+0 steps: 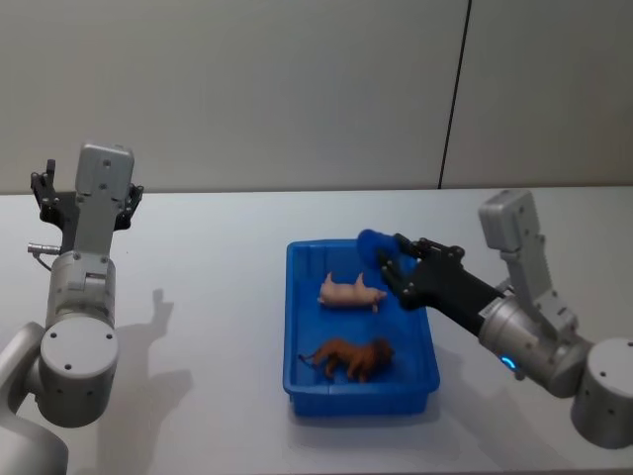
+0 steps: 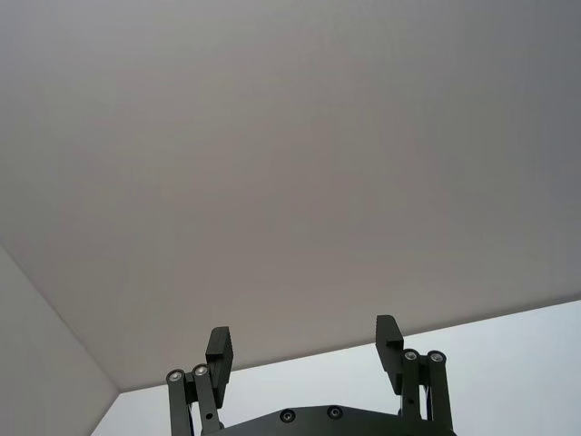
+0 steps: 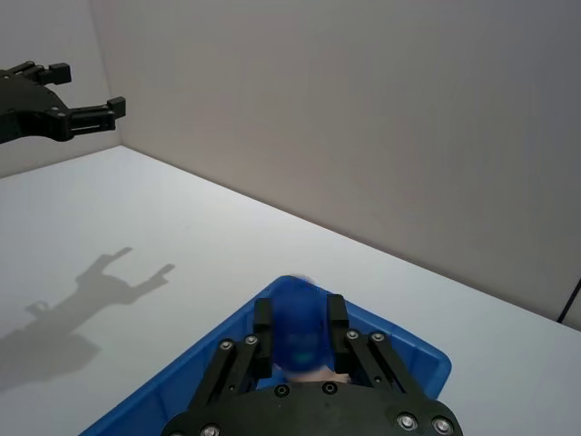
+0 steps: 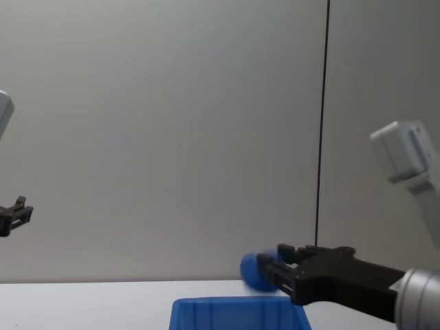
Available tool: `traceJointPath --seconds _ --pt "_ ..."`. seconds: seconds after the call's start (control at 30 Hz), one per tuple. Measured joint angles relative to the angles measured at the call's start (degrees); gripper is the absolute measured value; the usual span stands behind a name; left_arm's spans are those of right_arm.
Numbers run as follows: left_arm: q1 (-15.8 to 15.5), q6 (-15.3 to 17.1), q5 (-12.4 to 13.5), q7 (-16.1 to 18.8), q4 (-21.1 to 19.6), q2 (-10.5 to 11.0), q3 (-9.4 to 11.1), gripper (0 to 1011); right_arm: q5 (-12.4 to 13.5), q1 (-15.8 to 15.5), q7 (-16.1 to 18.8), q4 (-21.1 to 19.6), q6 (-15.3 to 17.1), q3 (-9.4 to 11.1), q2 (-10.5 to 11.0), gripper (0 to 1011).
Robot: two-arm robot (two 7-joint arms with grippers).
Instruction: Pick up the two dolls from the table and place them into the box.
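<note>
Where chest sees rim, pig (image 1: 351, 292) inside box (image 1: 302, 327).

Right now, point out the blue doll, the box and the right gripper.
blue doll (image 1: 372, 243), head view, its rounded top.
box (image 1: 297, 327), head view, its left rim.
right gripper (image 3: 300, 320), right wrist view, between the fingertips.

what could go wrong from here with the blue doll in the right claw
1. The right claw holds the blue doll near the box's far right corner, not its middle; released here, the round doll might hit the rim and roll onto the table.
2. A pink pig and a brown lion already lie in the box, so the doll may bounce off them.
The left claw is parked open, far off.
</note>
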Motion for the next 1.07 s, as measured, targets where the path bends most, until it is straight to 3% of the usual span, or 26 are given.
traceJointPath --seconds 0.7,0.8,1.07 --pt "0.00 0.00 0.00 0.00 0.00 0.00 0.00 1001 -1.42 2.16 0.20 2.11 -0.22 -1.21 -1.68 957" --pt "0.00 0.00 0.00 0.00 0.00 0.00 0.00 1001 -1.48 2.27 0.20 2.21 -0.24 -1.27 -1.75 1001" --pt "0.00 0.00 0.00 0.00 0.00 0.00 0.00 1001 -1.59 2.44 0.21 2.39 -0.27 -1.36 -1.88 1001"
